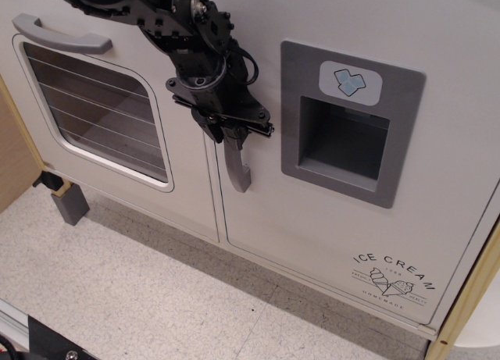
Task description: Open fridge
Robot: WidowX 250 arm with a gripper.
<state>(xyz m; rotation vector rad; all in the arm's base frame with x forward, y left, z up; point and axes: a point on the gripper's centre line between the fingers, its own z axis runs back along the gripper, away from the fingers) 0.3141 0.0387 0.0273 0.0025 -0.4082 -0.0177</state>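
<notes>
A speckled pale floor (156, 290) runs under a white toy kitchen front. The fridge (328, 227) door fills the right part, shut, with its curved grey handle (237, 166) at its left edge. Right of the handle sits the grey dispenser panel (351, 126); lower right is the ICE CREAM logo (393, 280). Left of the handle is the oven door (101, 110) with wire-shelf window. The black gripper (232, 135) covers the handle's upper part, fingers set either side of it; whether they clamp it I cannot tell.
</notes>
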